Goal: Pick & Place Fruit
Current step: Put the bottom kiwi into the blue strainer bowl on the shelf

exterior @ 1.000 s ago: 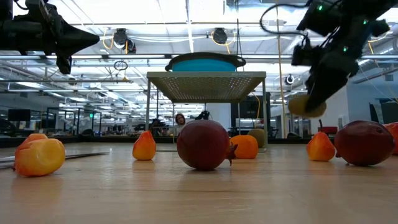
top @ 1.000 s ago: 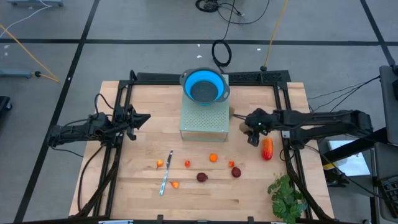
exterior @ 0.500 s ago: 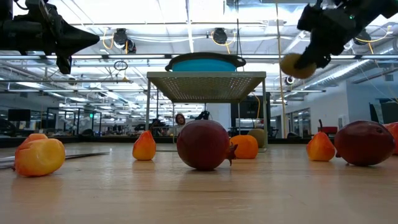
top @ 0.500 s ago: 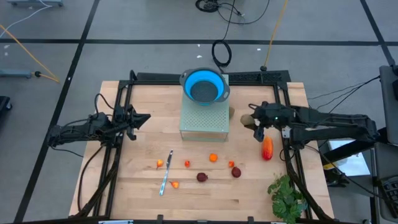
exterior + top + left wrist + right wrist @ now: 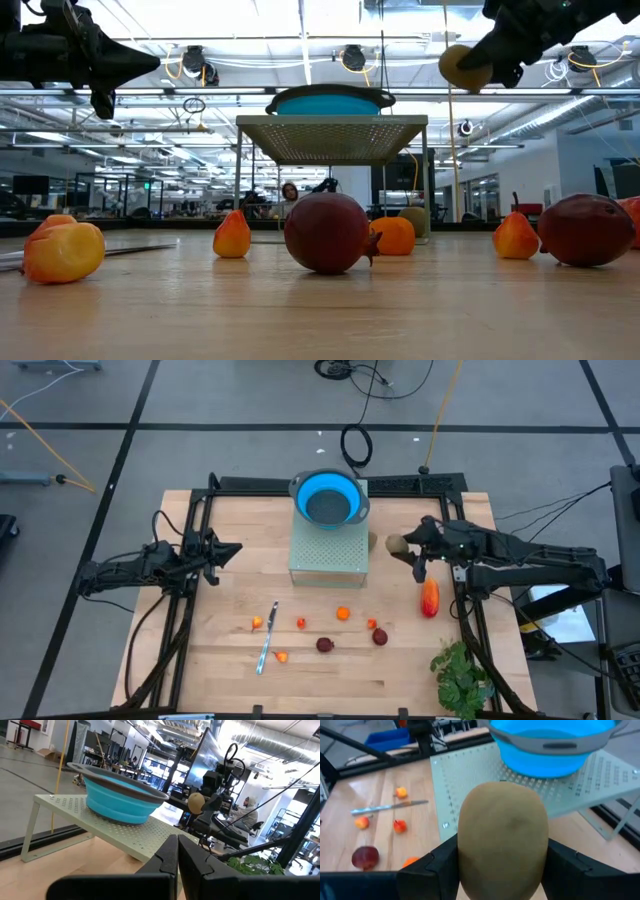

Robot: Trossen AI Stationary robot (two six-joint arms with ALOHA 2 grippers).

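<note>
Right gripper clamps the olive-brown oval fruit above the worktop, beside the perforated stand. In the right wrist view its long axis runs forward between the fingers. Left gripper fully closed, empty, near the left edge.

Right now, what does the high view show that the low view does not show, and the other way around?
Only the high view shows the slim silver knife in full, the green plant at the table's near right corner, and the large red-orange oblong fruit beside the right arm.

Only the low view shows the room behind the table, with its ceiling lights.

Both show the right gripper holding the olive-brown fruit in the air, the blue colander on its perforated stand, the dark maroon balls and the left gripper, shut and waiting.
</note>
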